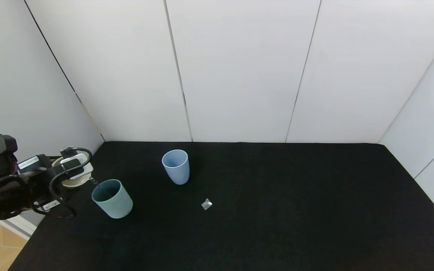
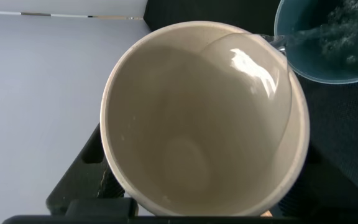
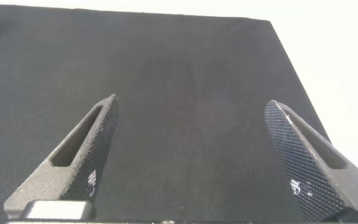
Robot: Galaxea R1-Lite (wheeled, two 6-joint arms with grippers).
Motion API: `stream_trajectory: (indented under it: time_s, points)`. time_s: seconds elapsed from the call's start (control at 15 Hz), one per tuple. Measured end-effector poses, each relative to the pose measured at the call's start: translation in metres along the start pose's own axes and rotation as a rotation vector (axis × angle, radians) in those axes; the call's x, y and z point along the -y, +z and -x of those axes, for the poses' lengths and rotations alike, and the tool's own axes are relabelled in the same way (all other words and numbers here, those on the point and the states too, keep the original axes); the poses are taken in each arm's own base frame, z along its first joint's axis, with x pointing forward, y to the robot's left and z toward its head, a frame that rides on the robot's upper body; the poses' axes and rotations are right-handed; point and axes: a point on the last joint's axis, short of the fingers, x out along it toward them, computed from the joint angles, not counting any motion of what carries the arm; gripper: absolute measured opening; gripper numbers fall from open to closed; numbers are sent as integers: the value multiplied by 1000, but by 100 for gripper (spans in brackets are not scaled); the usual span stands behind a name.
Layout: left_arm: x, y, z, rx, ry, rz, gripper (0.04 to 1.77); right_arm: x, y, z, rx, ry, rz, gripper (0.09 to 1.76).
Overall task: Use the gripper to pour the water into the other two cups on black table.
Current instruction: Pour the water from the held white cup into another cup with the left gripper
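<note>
The left gripper (image 1: 74, 171) is clamped around a beige cream cup (image 1: 74, 177), holding it tipped on its side just beside the teal-green cup (image 1: 112, 198), on that cup's wall-panel side. The cream cup's lip sits just above the teal-green cup's rim, and a thin trickle of water (image 1: 95, 182) runs from lip to rim. In the left wrist view the cream cup (image 2: 204, 118) fills the frame with its mouth facing the camera, a little water near its lip, and the teal-green cup (image 2: 328, 40) past its lip holds rippling water.

The teal-green cup stands upright on the black surface (image 1: 277, 210). The light blue cup (image 1: 176, 166) stands upright near it, farther back toward the white wall panels (image 1: 239, 71). A small crumpled clear scrap (image 1: 206, 204) lies on the cloth to the teal-green cup's right, well apart from it.

The right gripper (image 3: 191, 155) hangs over bare black cloth with its fingers (image 3: 89, 155) spread wide, holding nothing.
</note>
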Motion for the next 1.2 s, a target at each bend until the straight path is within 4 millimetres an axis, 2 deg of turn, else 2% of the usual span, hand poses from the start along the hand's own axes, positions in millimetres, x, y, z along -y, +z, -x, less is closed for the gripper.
stream_trajectory:
  time_s: [0.87,1.2]
  points:
    - [2,-1,4,7,-10,2,127,0,0,0,0,0,0,171]
    - [3,-2,5,17,-16,153,127,0,0,0,0,0,0,171]
